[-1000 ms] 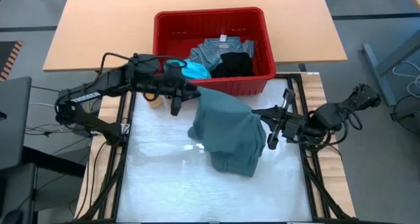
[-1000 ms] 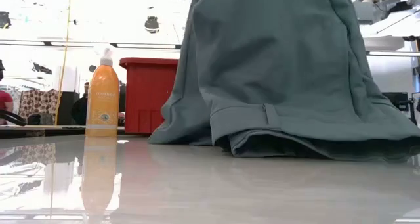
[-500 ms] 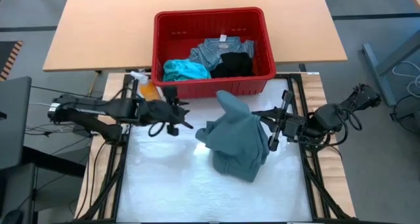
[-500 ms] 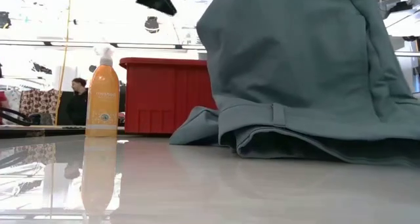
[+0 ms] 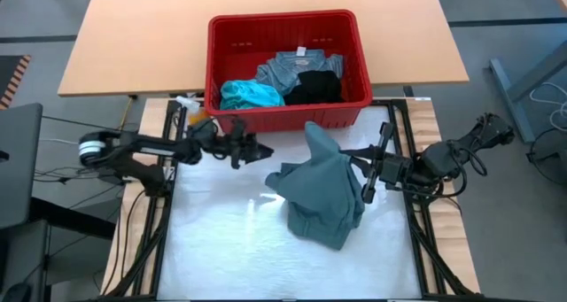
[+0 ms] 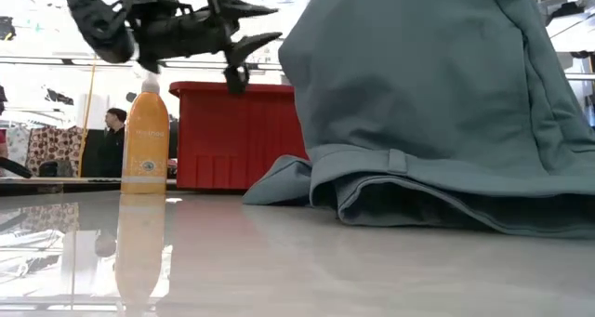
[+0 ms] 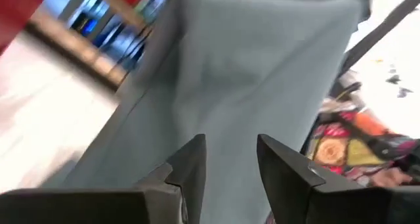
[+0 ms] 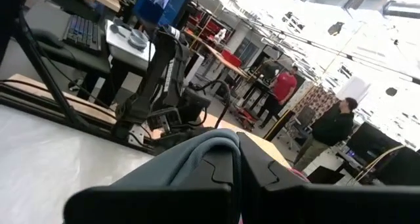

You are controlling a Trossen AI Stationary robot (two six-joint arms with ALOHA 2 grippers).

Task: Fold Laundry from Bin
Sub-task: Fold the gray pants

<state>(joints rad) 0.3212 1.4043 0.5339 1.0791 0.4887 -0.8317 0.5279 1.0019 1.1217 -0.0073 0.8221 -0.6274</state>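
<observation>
The laundry's grey-green garment (image 5: 323,191) stands in a tall heap at the table's middle right, and its lower folds (image 6: 437,191) rest on the white tabletop. My right gripper (image 5: 357,171) is shut on its right side. My left gripper (image 5: 257,150) hovers open to the garment's left, above the table, its fingers (image 7: 190,165) pointing at the cloth with nothing between them. It also shows high up in the low view (image 6: 251,38). The red bin (image 5: 288,23) at the far side holds turquoise (image 5: 248,94), blue-grey (image 5: 297,67) and black (image 5: 314,85) garments. My right gripper pinches a fold of the grey-green garment (image 8: 203,145) between its two shut fingers, coming level from the table's right side. How many layers, I cannot tell. The cloth hangs down from the hold, slack, with its lower part heaped on the table.
An orange spray bottle (image 6: 146,136) stands at the table's far left corner, beside the bin (image 6: 232,136). Bare white tabletop (image 5: 221,240) lies to the left of and in front of the garment. People stand in the room beyond the table.
My left gripper has let go of the garment's upper left part near the bin, has drawn back toward the table's left edge and down, then come a little way back toward the garment. The freed part has dropped, and the garment has slumped into a narrower heap by my right gripper.
</observation>
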